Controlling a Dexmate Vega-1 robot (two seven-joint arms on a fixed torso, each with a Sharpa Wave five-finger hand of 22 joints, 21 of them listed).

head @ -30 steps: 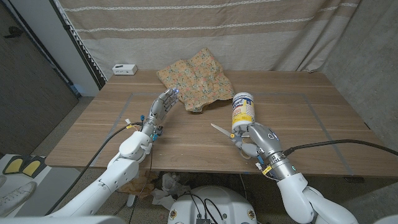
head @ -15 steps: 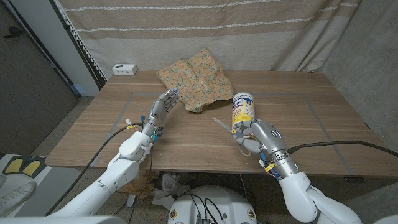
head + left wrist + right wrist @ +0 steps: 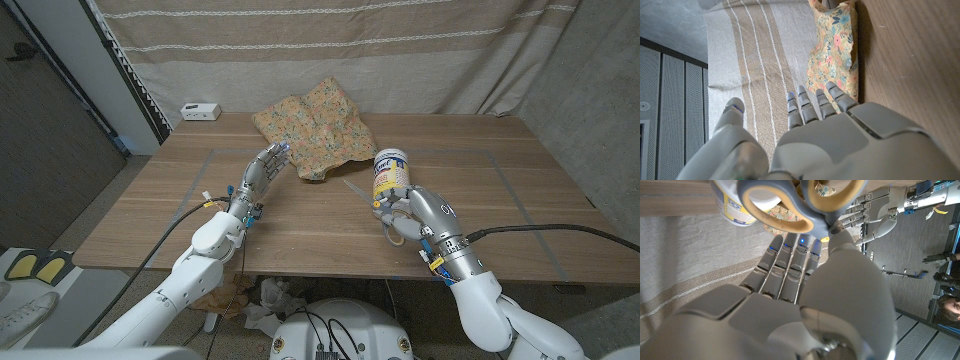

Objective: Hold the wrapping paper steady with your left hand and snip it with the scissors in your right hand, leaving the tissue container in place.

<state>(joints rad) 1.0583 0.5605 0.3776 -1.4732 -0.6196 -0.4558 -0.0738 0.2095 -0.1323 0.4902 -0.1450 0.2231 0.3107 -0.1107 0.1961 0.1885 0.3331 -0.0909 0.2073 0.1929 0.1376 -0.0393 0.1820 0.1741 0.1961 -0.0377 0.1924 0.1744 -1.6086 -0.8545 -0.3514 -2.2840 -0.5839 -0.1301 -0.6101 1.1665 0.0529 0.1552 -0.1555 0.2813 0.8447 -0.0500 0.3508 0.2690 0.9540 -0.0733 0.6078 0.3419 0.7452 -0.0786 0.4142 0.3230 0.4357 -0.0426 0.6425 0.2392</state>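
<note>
The scissors (image 3: 362, 190), gripped in the right hand (image 3: 415, 215), are beside the tissue container (image 3: 390, 175), pointing toward the wrapping paper (image 3: 312, 133) at the surface's far side, which the spread, empty left hand (image 3: 262, 172) has not yet steadied.

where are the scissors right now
In the head view, the scissors are in the right hand, just left of the tissue container, blades pointing toward the wrapping paper.

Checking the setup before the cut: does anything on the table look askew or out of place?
The wrapping paper lies crumpled in a heap rather than spread flat. The tissue container stands upright right against the right hand, which holds the scissors. The left hand is open, just short of the paper.
</note>
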